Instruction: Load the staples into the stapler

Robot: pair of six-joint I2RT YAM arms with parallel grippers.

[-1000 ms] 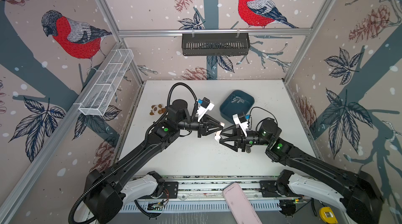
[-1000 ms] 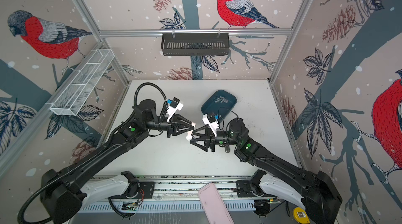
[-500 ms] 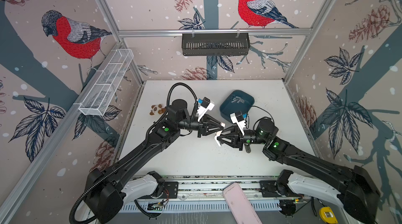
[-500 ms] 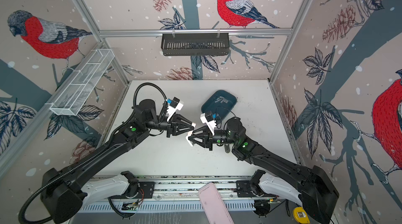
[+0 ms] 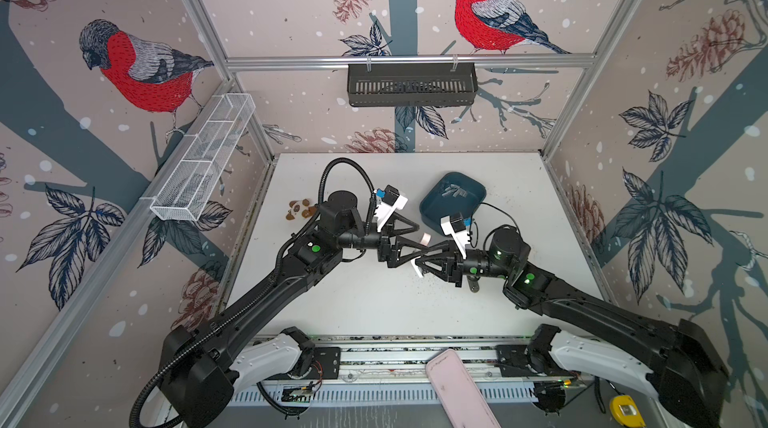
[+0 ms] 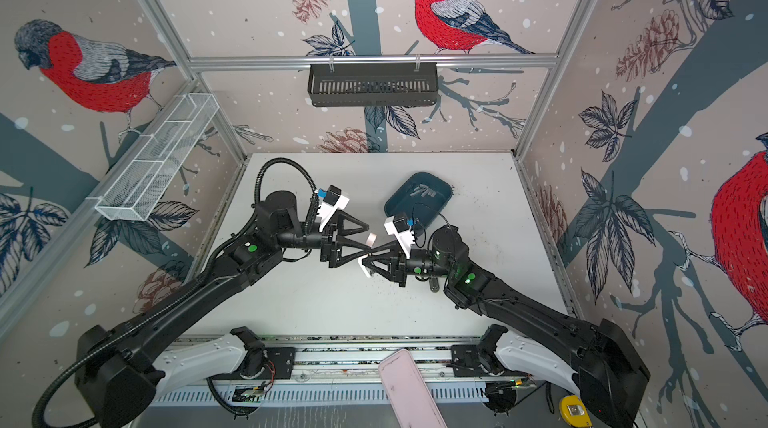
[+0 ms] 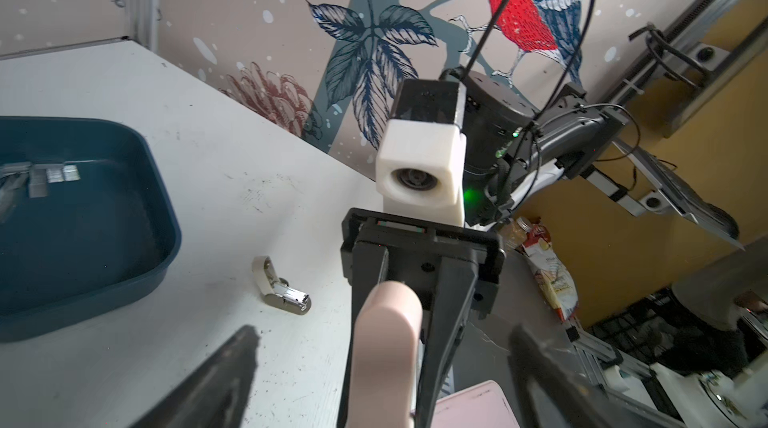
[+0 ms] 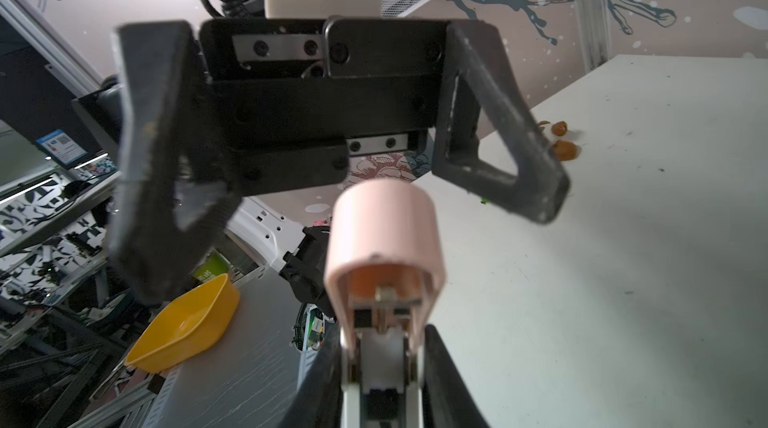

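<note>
- Staples (image 5: 453,190) lie in a loose cluster in the blue tray (image 5: 440,213) at the back of the table (image 5: 374,309), near the right arm. I see no strip in either arm's fingers, so by my reading loading has not begun.
- Right fingers (image 7: 451,301) are closed on the white base of the pink stapler (image 8: 384,234), holding it clear of the table in the middle of the workspace.
- Its pink lid is swung up off the base, and the right wrist view looks straight into the open channel with its pusher. I judge it is held this way so a strip can be slid in.
- Left fingers (image 8: 153,134) stand wide apart on either side of the lid and touch nothing. That leaves the arm free to fetch a strip from the tray.
- A second, white stapler (image 7: 280,288) lies hinged open on the table just beside the tray, apart from both arms.
- Next I need a delicate pinch, since the strips are tiny and lie flat on the tray floor.
</note>
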